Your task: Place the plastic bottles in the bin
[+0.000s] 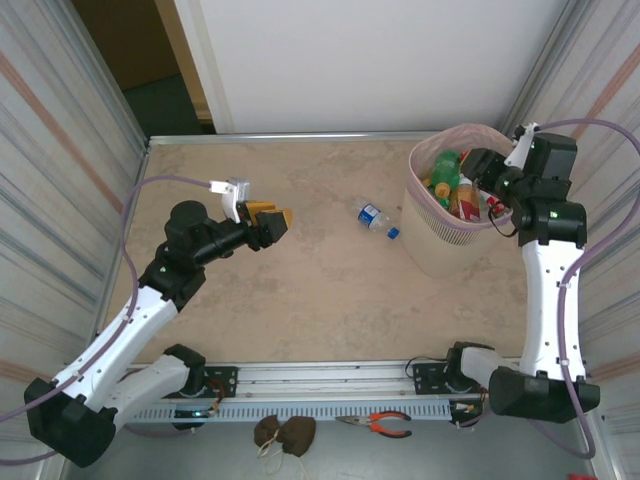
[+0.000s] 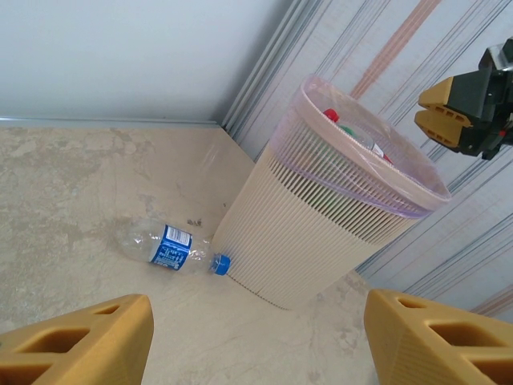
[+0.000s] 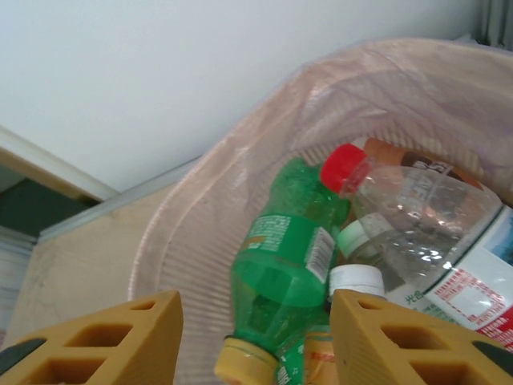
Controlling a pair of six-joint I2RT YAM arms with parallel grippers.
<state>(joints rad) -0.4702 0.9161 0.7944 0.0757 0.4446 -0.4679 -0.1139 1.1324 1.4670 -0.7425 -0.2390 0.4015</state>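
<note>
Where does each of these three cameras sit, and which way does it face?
Top external: above and behind the robot, looking down on table, bin and one lying bottle; left arm and right arm show.
Left wrist: on the left arm, facing across to bin and bottle; left jaws in bottom corners.
Right wrist: on the right arm, looking down into the bin's bottles; right jaws at bottom.
Shared: all see the bin.

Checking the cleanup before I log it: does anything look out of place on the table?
Yes: one clear plastic bottle with a blue label and cap lies on its side beside the beige perforated bin, not in it.
</note>
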